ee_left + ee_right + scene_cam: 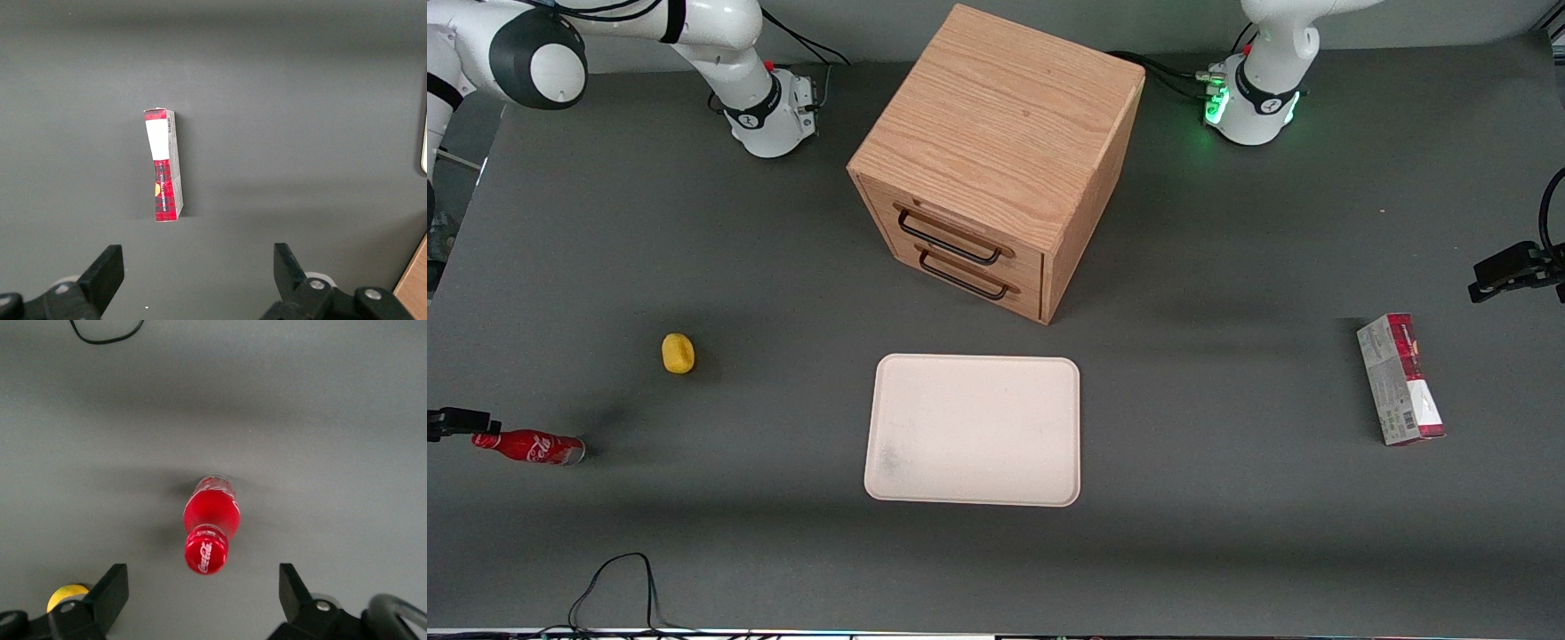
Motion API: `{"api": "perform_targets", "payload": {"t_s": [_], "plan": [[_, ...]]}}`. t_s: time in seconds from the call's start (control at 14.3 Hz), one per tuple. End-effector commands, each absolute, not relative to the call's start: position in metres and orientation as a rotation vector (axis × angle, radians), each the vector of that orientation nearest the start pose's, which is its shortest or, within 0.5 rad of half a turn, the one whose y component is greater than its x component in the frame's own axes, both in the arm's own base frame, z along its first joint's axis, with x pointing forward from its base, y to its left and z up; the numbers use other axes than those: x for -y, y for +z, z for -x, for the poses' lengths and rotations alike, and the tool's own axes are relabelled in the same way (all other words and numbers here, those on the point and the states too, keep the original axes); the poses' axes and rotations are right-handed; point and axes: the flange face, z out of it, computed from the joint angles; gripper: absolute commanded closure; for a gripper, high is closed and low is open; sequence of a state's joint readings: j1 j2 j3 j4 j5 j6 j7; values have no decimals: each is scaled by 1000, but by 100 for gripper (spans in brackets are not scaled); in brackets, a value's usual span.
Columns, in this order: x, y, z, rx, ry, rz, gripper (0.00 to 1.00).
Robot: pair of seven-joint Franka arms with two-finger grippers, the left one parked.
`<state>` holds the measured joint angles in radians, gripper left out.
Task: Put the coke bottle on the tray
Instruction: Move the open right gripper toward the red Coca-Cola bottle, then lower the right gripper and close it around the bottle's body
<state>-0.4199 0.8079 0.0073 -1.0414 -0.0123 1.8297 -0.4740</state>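
Looking at the big cream rectangular tray (972,430) with nothing on it, while the slim red coke bottle (532,446) stands upright well apart, toward the working arm's end. My gripper (200,603) hovers over its cap, fingers (110,593) spread wide and empty. My worry: it's round, so an off-centre pinch could tip it over.
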Motion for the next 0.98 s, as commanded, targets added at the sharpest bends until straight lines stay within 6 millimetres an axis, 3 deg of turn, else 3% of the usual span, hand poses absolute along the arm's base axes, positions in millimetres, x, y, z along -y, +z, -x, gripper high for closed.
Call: {"api": "perform_targets", "payload": {"t_s": [0.0, 0.28, 0.56, 0.7, 0.77, 0.91], "plan": [[308, 342, -700, 72, 29, 3156, 0], [310, 323, -704, 74, 26, 3158, 0], [310, 321, -705, 78, 13, 3163, 1], [312, 321, -704, 92, 27, 3181, 22], [312, 321, -704, 102, 28, 3182, 40], [312, 321, -704, 106, 29, 3183, 63]]}}
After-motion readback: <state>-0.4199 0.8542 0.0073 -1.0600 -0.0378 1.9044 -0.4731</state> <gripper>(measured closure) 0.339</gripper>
